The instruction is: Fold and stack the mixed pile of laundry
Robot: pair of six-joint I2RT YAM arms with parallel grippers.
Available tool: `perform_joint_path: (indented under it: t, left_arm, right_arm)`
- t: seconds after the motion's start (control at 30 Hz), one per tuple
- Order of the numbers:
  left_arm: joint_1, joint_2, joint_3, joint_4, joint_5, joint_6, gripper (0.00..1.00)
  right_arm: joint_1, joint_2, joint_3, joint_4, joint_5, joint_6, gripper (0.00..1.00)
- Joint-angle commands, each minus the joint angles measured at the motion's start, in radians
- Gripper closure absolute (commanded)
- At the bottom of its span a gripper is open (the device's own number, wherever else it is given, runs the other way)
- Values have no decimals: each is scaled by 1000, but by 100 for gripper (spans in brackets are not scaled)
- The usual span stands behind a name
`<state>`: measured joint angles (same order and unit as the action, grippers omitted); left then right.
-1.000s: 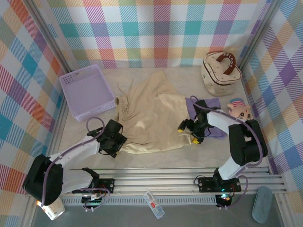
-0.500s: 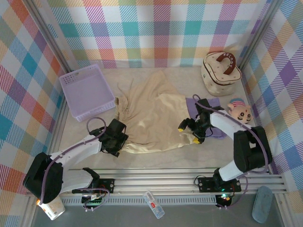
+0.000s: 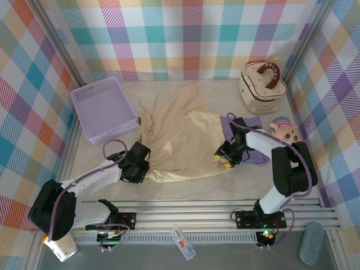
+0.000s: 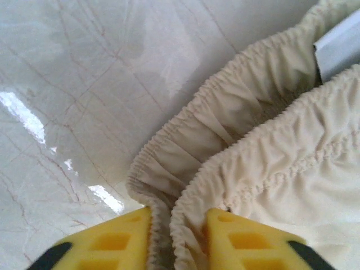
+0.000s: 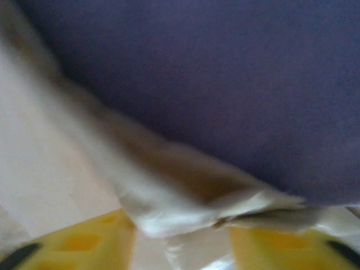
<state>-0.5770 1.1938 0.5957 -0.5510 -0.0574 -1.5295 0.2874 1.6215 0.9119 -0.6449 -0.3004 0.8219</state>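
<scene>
Top external view puts the beige garment (image 3: 180, 138) spread mid-table (image 3: 185, 188), seemingly soft, light and floppy, best held by its hems: left gripper (image 4: 177, 225) pinches the near-left elastic edge, while right gripper (image 5: 180, 236) stands narrow around the right hem, clamped or not I cannot tell.

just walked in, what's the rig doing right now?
Both arms are on the beige garment, which lies spread on the table. The left gripper is pinched on the gathered elastic edge at the near left corner. The right gripper sits at the near right corner with cloth between its fingers; a firm clamp isn't clear. The purple T-shirt lies beside it, partly under the right arm. Nothing is stacked yet.
</scene>
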Motion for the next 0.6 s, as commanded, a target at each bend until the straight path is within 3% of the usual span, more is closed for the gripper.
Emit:
perform_joint_path:
  t: [0.0,0.1,0.37,0.57]
  left_arm:
    - [-12,-41,-6,-63,-43,-9,76]
    - [-12,-77,18,-96,-69,-6,78]
    - [9,-119,140,-163,-144,65,82]
    - [110,-93,255,-193,-125,208,87]
  right_arm:
    - [-5,7,0,31,-6,32,75]
    - [-6,-44,6,0,12,27,94]
    - [-14,-215,68,-131,38,-6,100]
    - [-66,-229,118,-118,5,-10,100]
